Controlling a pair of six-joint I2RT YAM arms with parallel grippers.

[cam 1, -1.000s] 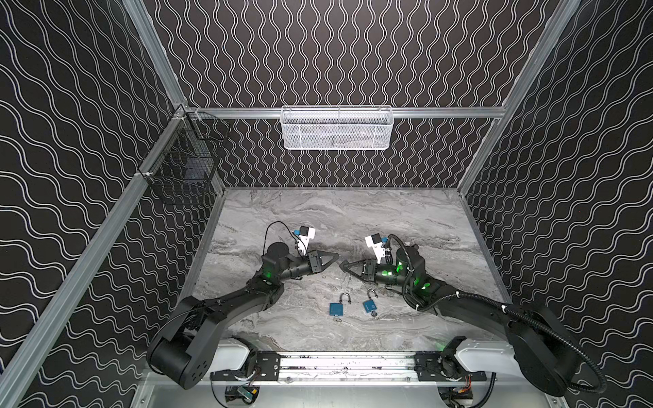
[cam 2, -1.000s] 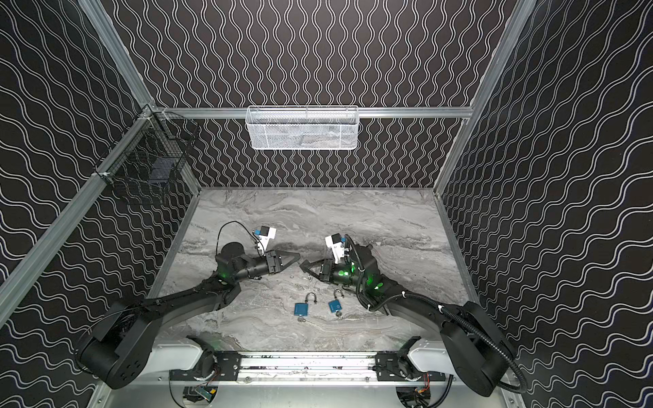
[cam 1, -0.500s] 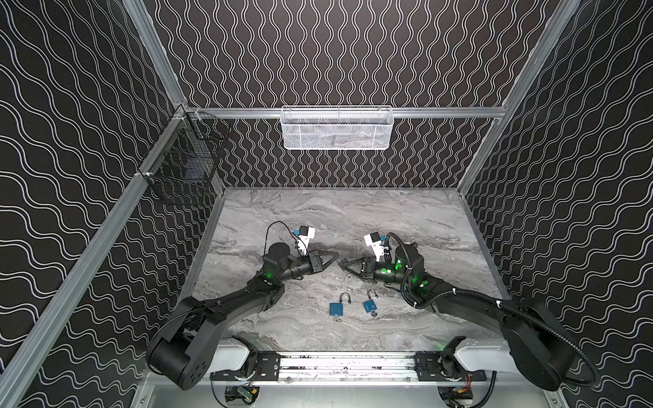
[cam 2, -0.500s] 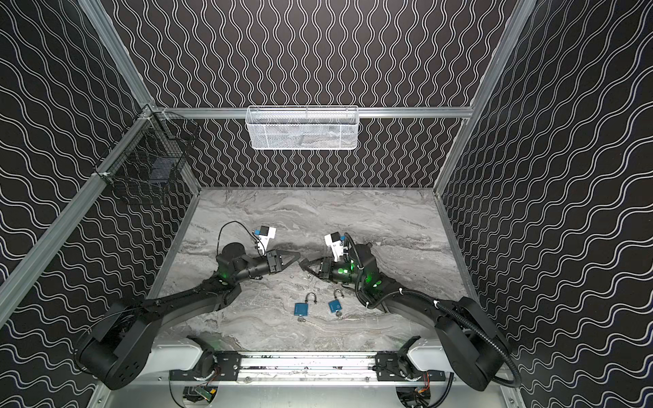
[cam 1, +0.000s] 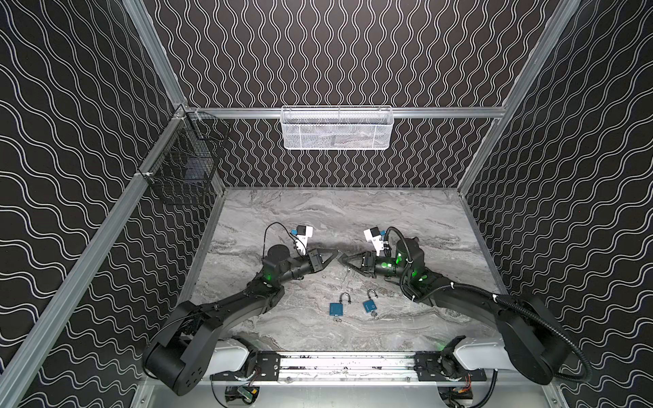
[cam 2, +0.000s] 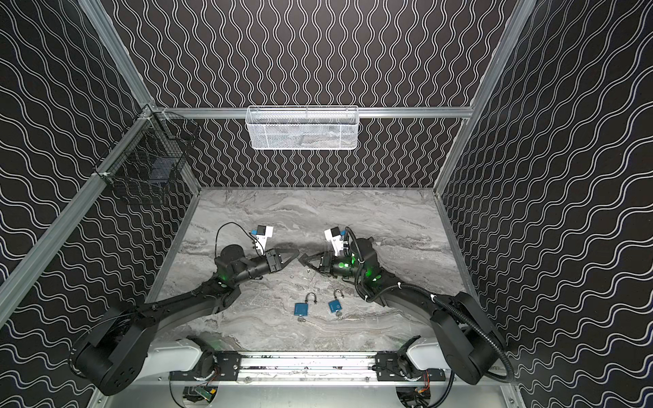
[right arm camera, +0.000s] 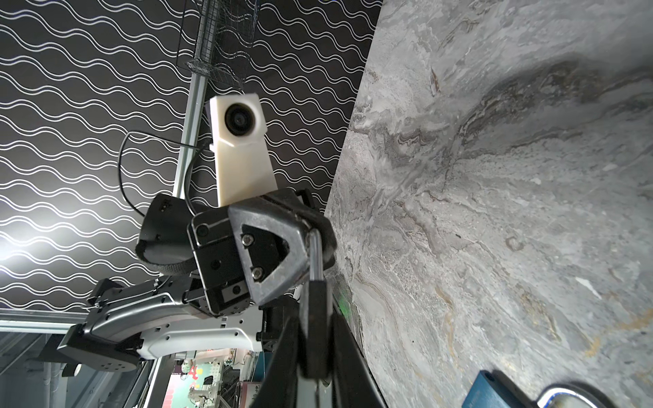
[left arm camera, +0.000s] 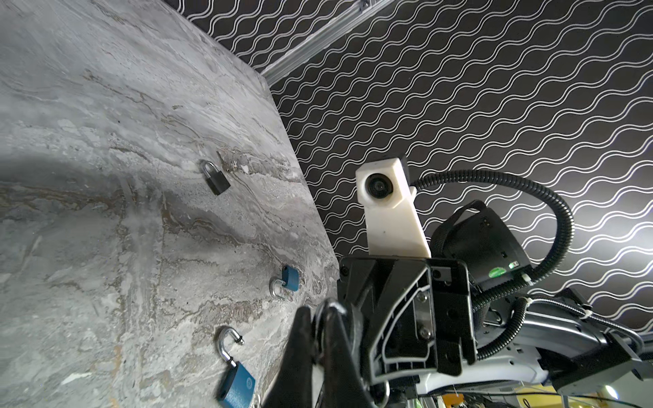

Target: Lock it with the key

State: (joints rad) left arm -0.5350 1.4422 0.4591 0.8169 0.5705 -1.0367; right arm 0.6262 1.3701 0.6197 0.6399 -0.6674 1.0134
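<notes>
In the right wrist view my right gripper (right arm camera: 315,319) is shut on the body of a black padlock (right arm camera: 318,339). Its steel shackle (right arm camera: 314,254) runs straight into the tips of my left gripper (left arm camera: 318,316). That gripper is shut, with the silver shackle loop (left arm camera: 330,306) pinched between its fingers. In both top views the left gripper (cam 1: 336,255) (cam 2: 298,255) and right gripper (cam 1: 342,260) (cam 2: 302,262) meet tip to tip above the table's middle. A small silvery bit (cam 1: 348,269) shows under the right fingers. Whether it is the key I cannot tell.
Two blue padlocks (cam 1: 336,308) (cam 1: 369,304) lie near the front, shackles open, keys in their bottoms. Another black padlock (left arm camera: 216,179) lies on the marble table (cam 1: 318,219). A white mesh basket (cam 1: 337,129) hangs on the back wall and a black wire basket (cam 1: 183,166) on the left.
</notes>
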